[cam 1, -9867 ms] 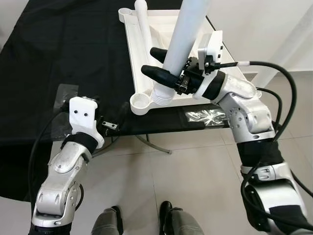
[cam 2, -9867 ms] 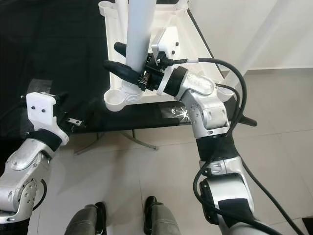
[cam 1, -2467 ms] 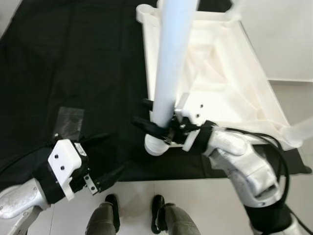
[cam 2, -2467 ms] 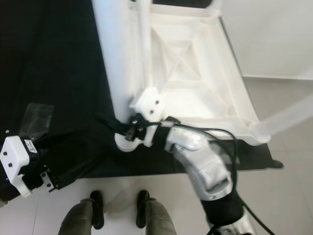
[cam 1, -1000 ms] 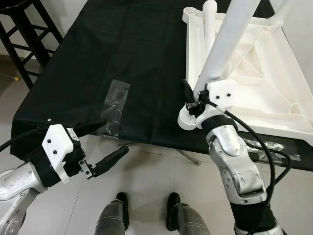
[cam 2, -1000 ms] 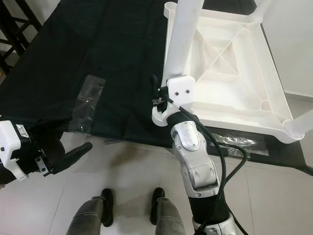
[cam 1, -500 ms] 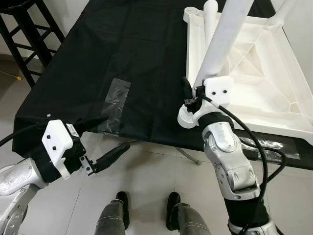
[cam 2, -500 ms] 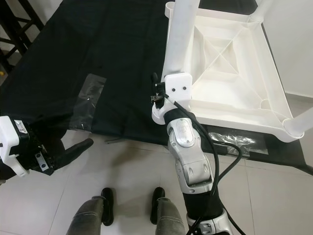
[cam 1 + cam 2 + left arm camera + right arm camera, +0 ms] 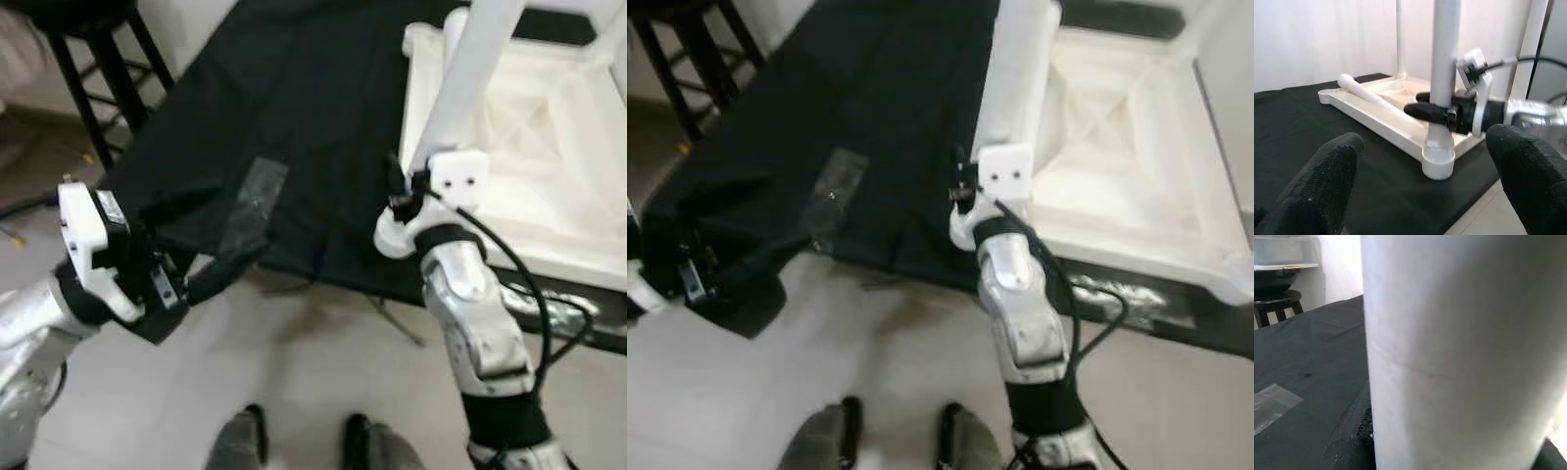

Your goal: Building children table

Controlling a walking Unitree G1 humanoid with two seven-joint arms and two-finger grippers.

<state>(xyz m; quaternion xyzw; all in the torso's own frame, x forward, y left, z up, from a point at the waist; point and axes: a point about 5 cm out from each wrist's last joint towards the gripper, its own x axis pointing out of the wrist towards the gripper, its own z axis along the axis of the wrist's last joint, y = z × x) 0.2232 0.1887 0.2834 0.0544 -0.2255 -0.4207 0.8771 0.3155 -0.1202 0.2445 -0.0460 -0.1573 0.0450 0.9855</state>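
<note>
A white table leg (image 9: 468, 73) is gripped near its base by the right gripper (image 9: 1442, 113), standing in the corner socket of the upturned white tabletop (image 9: 549, 147) on the black cloth (image 9: 294, 117). The left gripper (image 9: 206, 264) is held open off the cloth's edge.

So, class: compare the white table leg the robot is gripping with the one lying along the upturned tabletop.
The gripped leg stands upright in a corner socket, with the right gripper shut around it. The loose leg lies flat along the tabletop, untouched. Both are plain white tubes.
</note>
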